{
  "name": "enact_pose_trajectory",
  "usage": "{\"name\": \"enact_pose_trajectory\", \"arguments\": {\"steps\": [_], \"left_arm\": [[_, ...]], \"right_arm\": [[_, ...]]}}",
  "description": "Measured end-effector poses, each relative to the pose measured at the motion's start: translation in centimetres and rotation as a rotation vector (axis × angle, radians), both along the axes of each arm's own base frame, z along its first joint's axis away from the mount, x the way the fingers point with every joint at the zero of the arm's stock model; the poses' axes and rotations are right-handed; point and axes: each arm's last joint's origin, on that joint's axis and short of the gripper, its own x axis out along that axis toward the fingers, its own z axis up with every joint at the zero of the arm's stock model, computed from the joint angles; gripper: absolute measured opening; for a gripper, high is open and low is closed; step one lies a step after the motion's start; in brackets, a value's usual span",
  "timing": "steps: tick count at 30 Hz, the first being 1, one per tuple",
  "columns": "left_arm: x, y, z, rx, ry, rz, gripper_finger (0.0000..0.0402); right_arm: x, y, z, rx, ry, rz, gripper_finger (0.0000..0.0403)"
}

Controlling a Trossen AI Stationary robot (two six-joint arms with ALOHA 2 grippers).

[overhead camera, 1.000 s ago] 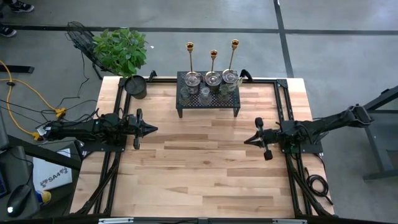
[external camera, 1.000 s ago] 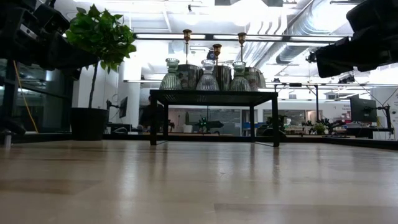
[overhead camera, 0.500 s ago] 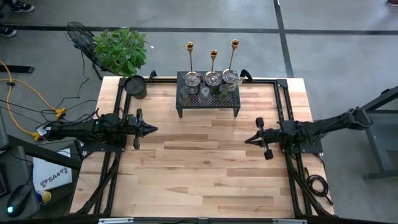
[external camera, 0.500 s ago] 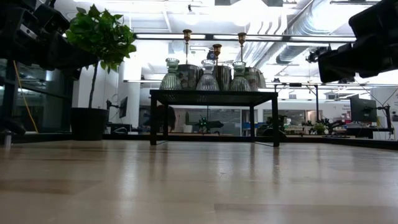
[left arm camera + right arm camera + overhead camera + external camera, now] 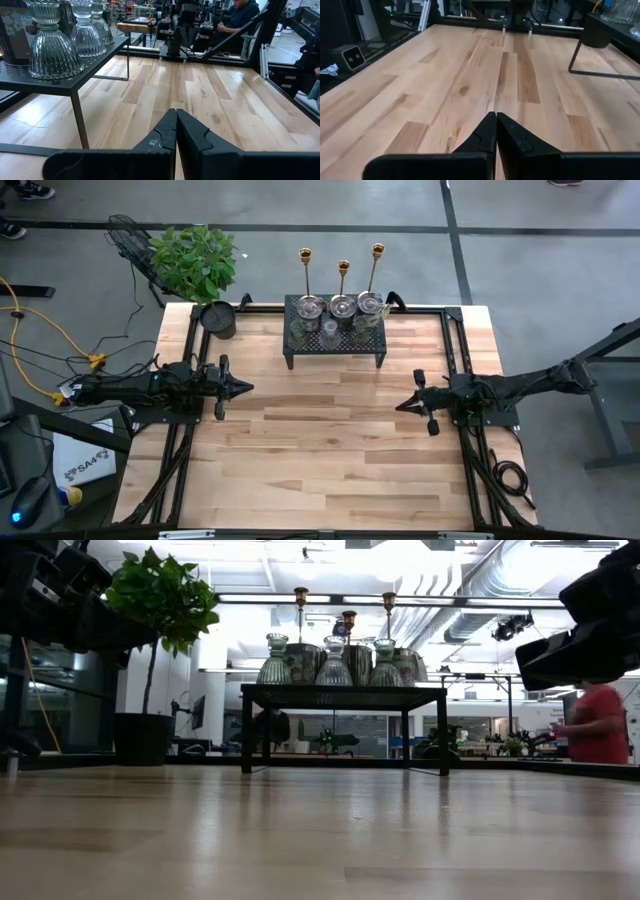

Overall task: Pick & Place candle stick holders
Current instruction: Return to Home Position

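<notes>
While both arms sit low at the sides of the tabletop (image 5: 320, 450), neither is holding anything. The left gripper (image 5: 248, 388) hangs over the left side, pointing inward. Its wrist view shows the two fingers (image 5: 192, 137) pressed flat together with nothing between them. The right gripper (image 5: 398, 406) faces it from the right side, well apart, and its fingers (image 5: 515, 137) are closed tight and empty too. All the holders are on the black mesh rack (image 5: 335, 348), which stands at the middle of the far edge. Three ribbed glass cups (image 5: 334, 662) line the front, a clear one between two greenish ones. Three silvery cups (image 5: 343, 305) stand just behind them. The three gold candlesticks (image 5: 343, 280) rise upright at the back of the rack, and in the low view their top cups show above everything else on the rack. Their bases are hidden behind the cups, so I can't tell exactly where they stand. A leafy plant (image 5: 195, 258) in a black pot (image 5: 218, 320) stands at the far left corner, beside the rack but not touching it. Out in the room, a person in red (image 5: 598, 725) shows past the right arm.
</notes>
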Motion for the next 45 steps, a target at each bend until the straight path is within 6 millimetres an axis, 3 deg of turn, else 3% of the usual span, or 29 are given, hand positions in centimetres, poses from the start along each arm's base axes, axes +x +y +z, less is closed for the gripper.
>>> {"name": "enact_pose_trajectory", "arguments": {"steps": [13, 45], "left_arm": [[0.0, 0.0, 0.0, 0.0, 0.0, 0.0, 0.0], [0.4, -0.3, -0.6, 0.004, 0.078, -0.015, 0.0]], "right_arm": [[-0.5, -0.2, 0.5, -0.001, 0.065, -0.059, 0.0003], [-0.4, -0.3, 0.9, -0.004, 0.009, -0.101, 0.0004]]}}
